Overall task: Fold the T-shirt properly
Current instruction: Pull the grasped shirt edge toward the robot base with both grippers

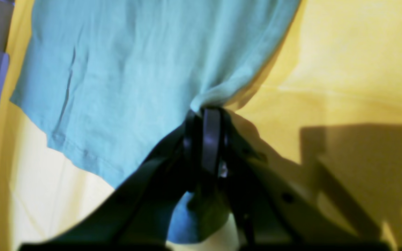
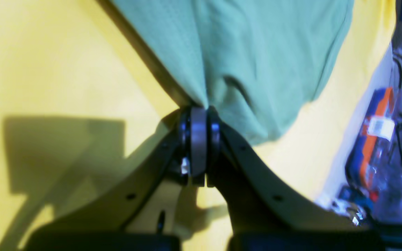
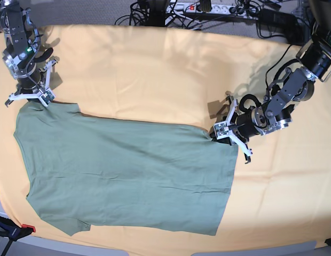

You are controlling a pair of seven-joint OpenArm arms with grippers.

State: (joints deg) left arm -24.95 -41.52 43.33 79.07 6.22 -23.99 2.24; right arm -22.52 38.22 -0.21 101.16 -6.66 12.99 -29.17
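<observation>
T-shirt (image 3: 123, 170) corners pinched in both jaws

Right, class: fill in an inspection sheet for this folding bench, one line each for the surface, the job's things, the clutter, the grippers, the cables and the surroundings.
Surface: yellow-orange cloth covers the table, lightly creased.
Job's things: green T-shirt is spread out, its gripped edge lifted, unfolded, with a few wrinkles.
Clutter: nothing seen on the cloth besides the shirt.
Grippers: left gripper is shut on the shirt's upper corner at the hem end; right gripper is shut on the shirt's edge at the opposite end, near a sleeve.
Cables: tangle of black cables and a power strip behind the far table edge.
Surroundings: clamp at the near left edge; blurred orange and blue items beyond the table in the right wrist view.
</observation>
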